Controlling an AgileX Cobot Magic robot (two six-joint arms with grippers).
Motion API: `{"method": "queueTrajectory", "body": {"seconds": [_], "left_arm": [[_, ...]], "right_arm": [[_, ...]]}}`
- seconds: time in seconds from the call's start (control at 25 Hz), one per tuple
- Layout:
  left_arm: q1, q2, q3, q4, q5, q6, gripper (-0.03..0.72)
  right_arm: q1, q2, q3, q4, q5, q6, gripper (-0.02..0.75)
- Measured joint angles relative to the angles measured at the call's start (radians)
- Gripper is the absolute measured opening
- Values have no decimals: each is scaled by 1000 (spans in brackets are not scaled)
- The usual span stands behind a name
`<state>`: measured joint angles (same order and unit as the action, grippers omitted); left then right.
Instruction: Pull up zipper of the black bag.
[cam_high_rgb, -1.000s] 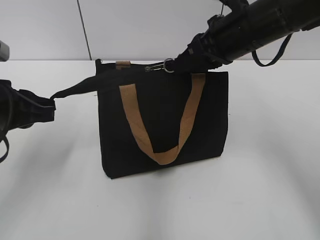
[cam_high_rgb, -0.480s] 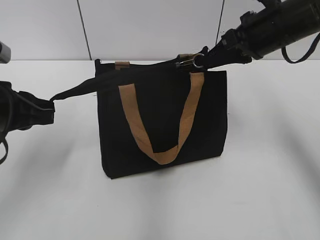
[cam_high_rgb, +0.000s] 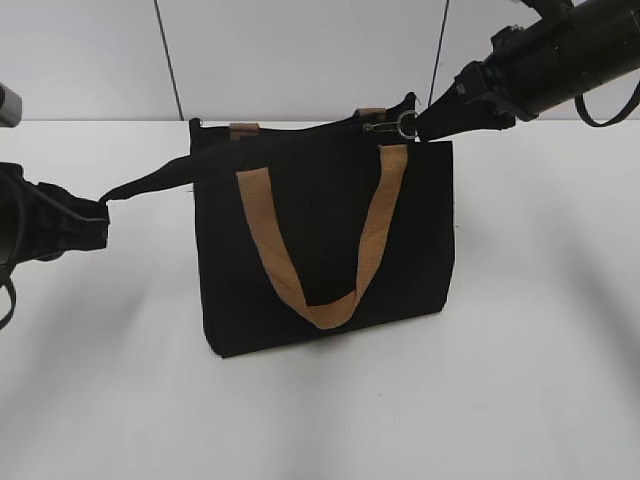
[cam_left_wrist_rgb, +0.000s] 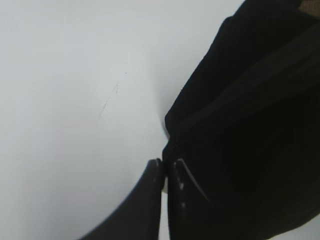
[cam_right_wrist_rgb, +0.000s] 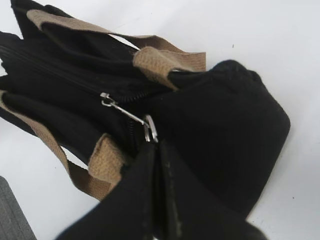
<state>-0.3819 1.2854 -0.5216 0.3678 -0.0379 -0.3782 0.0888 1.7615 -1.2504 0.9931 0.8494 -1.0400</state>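
Note:
The black bag (cam_high_rgb: 320, 240) stands upright on the white table, a tan handle (cam_high_rgb: 315, 250) hanging down its front. The zipper (cam_high_rgb: 300, 130) runs along its top edge. My right gripper (cam_high_rgb: 425, 125) is shut on the silver ring of the zipper pull (cam_high_rgb: 395, 125) near the bag's right top corner. In the right wrist view the pull and ring (cam_right_wrist_rgb: 135, 120) lead into the shut jaws (cam_right_wrist_rgb: 156, 147). My left gripper (cam_high_rgb: 100, 210) is shut on a black fabric tab (cam_high_rgb: 150, 180) stretched out from the bag's left top corner; the left wrist view shows the jaws (cam_left_wrist_rgb: 165, 167) pinching black fabric (cam_left_wrist_rgb: 250, 125).
The white table (cam_high_rgb: 320, 420) spreads all around the bag. A white wall (cam_high_rgb: 300, 50) with two dark vertical seams stands behind. A grey object (cam_high_rgb: 8, 100) shows at the left edge.
My right gripper has moved right along the bag's top with the zipper pull, from about the middle to the right corner. The left gripper has held still.

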Motion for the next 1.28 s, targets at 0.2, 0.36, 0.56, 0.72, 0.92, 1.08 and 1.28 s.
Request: {"method": "queueTrajectory", "body": {"seconds": [0.2,0.36,0.56,0.72,0.92,1.08,1.28], "left_arm": [[0,0,0,0,0,0,-6],[0,0,0,0,6,0,-6],[0,0,-1,-1,22,0,-6],[0,0,-3,-16,69,0,47],[0,-37,-3,-88,195,0,342],[0,-137,-3,-160,309,0,440],[0,-298,-3,-200,510,0,454]], "right_arm": [[0,0,0,-14,1,2,-1],[0,-1,0,-17,2,6,-1],[0,-2,0,-11,5,7,0],[0,-21,0,-17,1,9,111],[6,-80,0,-44,7,15,313],[44,-113,0,-117,25,69,343],[100,-159,0,-264,54,204,349]]}}
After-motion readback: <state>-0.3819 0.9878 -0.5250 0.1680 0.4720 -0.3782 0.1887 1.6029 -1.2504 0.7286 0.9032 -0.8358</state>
